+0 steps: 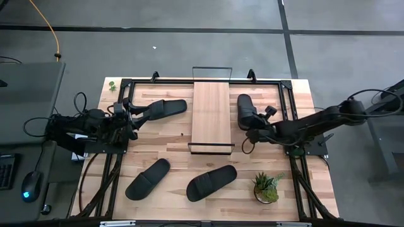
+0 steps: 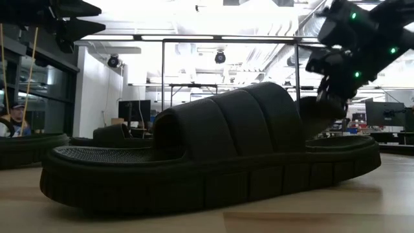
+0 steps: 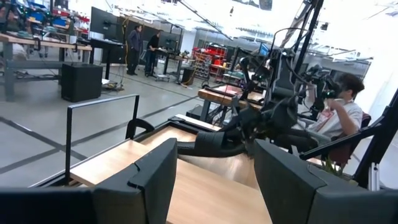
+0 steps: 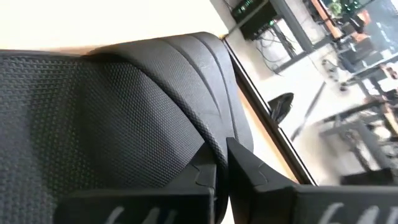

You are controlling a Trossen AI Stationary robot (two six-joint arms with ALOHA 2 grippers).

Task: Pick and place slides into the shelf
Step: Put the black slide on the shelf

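Four black slides show in the high view. One lies left of the shelf, just beyond my open left gripper, which touches nothing. Two more lie on the near part of the table. The fourth slide is right of the shelf, and my right gripper is shut on it. The shelf is a light-wood plank with thin black wire rails at its short ends. In the low view one slide fills the foreground. My right gripper pinches the slide between its two fingers at the edge of the ribbed strap. In the high view the fingers come from the table's right, near the slide's near end. Whether the slide is lifted clear I cannot tell.
A small potted plant stands at the table's near right. A black frame runs around the work area. Bare wood lies between the shelf and the two near slides. People are in the room beyond the table.
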